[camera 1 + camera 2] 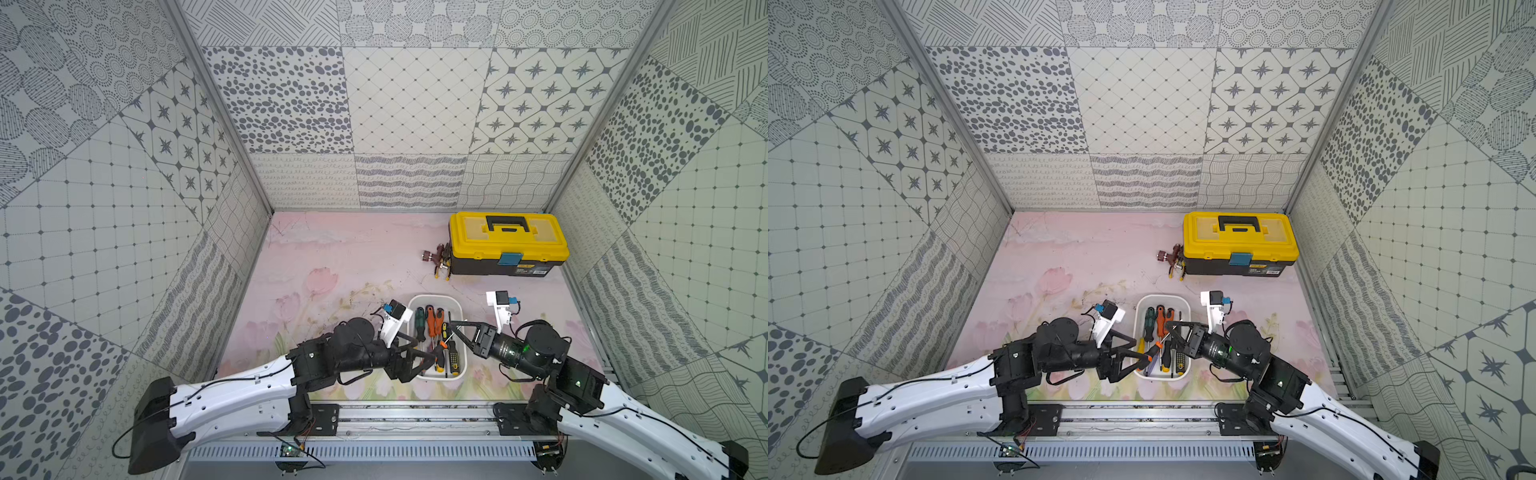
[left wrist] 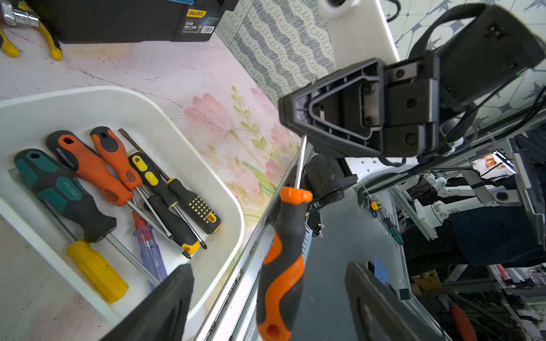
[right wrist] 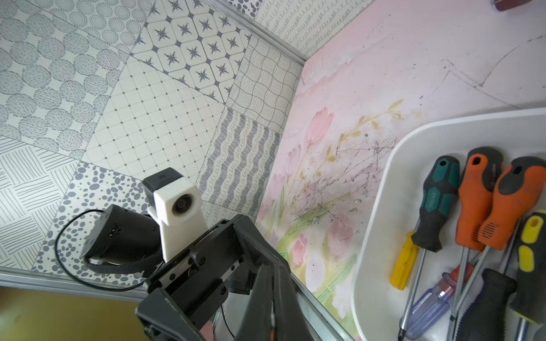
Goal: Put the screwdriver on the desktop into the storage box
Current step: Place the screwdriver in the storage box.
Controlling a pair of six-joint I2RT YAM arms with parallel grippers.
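1. Screwdriver (image 2: 282,265) front and centre: orange-and-black handle, thin steel shaft, hanging at a slant over the near end of the storage box (image 1: 435,296), not lying in it.
2. Right gripper (image 2: 288,118) has the tool. Its jaws are pressed together partway along the shaft, and that pinch alone carries the weight.
3. Left gripper (image 2: 269,267) is spread wide, one finger on each side of the handle. In the left wrist view there is a gap on both sides, so it grips nothing.
4. Down in the white tub, a heap of tools. A green-handled driver (image 2: 56,189) and an orange-handled pair (image 2: 97,174) lie with their grips toward the far end. Three black-and-yellow drivers (image 2: 153,177) lie beside them. A plain yellow driver (image 2: 97,271) and a clear violet tester (image 2: 149,251) sit at the near end.
5. The tub rests on the desktop (image 1: 332,257), pale pink with tulips and fine dark scratches, between the two arms.
6. Further back on the right stands a yellow-lidded toolbox (image 1: 507,239), lid down, blue latch at the front. Just beside it on its left is a small clutter of hardware (image 1: 441,262), yellow-handled pliers among it.
7. Behind everything, grey-and-white patterned wall panels (image 1: 411,99) close the cell on three sides.
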